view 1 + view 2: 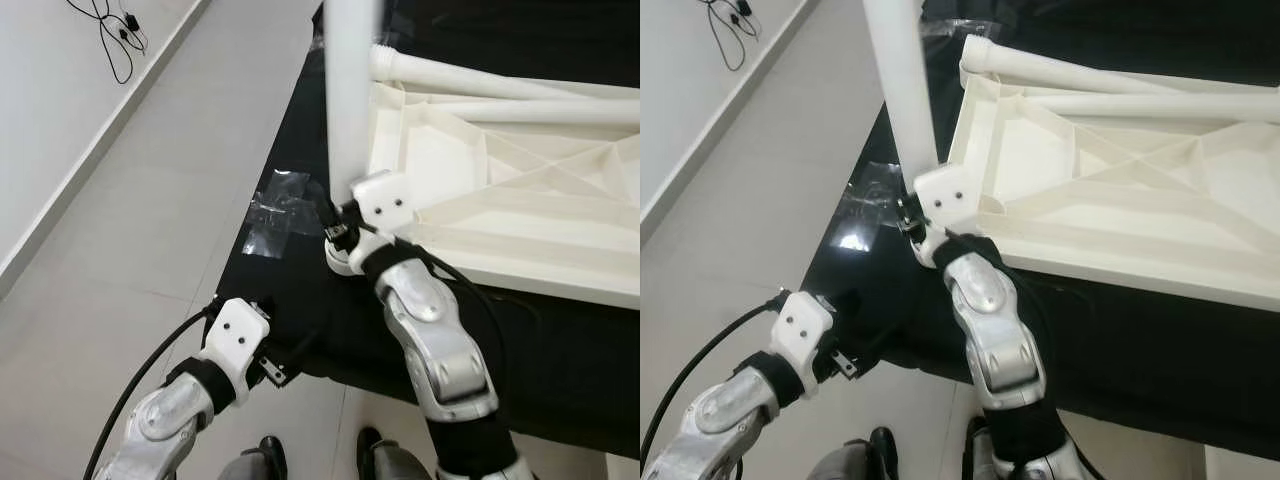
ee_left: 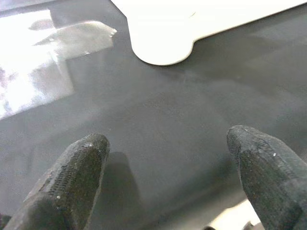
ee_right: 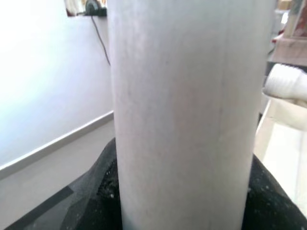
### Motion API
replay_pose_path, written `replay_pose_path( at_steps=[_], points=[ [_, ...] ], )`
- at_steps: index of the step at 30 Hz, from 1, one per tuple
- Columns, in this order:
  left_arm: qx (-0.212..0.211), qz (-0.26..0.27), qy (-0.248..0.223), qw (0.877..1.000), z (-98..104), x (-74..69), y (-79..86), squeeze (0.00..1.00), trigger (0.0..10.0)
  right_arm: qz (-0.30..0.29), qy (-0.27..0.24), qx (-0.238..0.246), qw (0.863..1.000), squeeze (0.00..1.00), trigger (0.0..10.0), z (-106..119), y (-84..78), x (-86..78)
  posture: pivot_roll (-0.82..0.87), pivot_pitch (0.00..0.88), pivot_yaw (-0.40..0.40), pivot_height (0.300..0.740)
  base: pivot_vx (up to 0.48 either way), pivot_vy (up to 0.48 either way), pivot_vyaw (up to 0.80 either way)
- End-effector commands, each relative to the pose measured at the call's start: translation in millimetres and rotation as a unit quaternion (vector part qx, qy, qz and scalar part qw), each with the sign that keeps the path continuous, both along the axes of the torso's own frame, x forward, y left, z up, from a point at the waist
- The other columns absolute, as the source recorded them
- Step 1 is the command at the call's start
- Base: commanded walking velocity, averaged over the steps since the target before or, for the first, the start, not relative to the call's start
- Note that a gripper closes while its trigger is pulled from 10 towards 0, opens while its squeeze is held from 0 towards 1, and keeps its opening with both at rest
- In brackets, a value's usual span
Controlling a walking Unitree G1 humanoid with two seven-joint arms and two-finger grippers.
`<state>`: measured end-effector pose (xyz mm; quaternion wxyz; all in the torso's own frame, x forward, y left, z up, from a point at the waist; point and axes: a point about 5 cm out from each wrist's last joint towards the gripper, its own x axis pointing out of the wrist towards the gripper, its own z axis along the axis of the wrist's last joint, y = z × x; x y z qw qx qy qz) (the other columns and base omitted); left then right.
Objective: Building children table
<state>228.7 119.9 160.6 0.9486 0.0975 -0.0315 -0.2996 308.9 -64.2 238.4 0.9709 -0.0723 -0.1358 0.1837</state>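
bare black cloth (image 1: 300,330) lies open before left gripper (image 2: 165,177); upright leg (image 1: 350,90) and tabletop (image 1: 520,190) block beyond

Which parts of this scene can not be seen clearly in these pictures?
- Top of the upright white leg: cut off by the upper edge in both eye views.
- Right gripper fingers: hidden behind the leg and the wrist housing, so their grip is unclear.
- Far side of the upturned tabletop: cut off by the right edge.
- Clear plastic wrap on the black cloth: glare hides its shape in the left wrist view.
- Left gripper: open above the cloth.
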Motion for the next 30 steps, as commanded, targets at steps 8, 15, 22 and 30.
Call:
replay_pose_path(
  at_steps=[8,15,22,30],
  points=[
    [0.013,0.010,0.014,1.000,-11.4,3.1,3.9,0.00,10.0,-0.055,0.132,-0.001,0.990,0.00,10.0,-42.2,-16.7,11.7,0.01,0.299,0.053,0.740,0.000,0.000,0.00],
    [0.014,0.015,0.009,1.000,-11.2,5.9,5.5,0.00,10.0,-0.031,0.119,0.088,0.988,0.00,10.0,-37.6,-18.2,11.0,0.01,0.296,0.054,0.740,0.000,0.000,0.00],
    [0.012,0.012,0.007,1.000,-12.4,8.4,4.0,0.00,10.0,0.094,0.041,0.134,0.986,0.00,10.0,-1.5,-18.9,16.1,-0.02,0.283,0.049,0.740,0.000,0.000,0.00],
    [0.012,0.010,0.007,1.000,-15.1,11.5,2.8,0.00,10.0,0.193,-0.030,0.150,0.969,0.00,10.0,44.1,-31.9,22.0,-0.02,0.261,0.045,0.740,0.000,0.000,0.00]
  ],
)
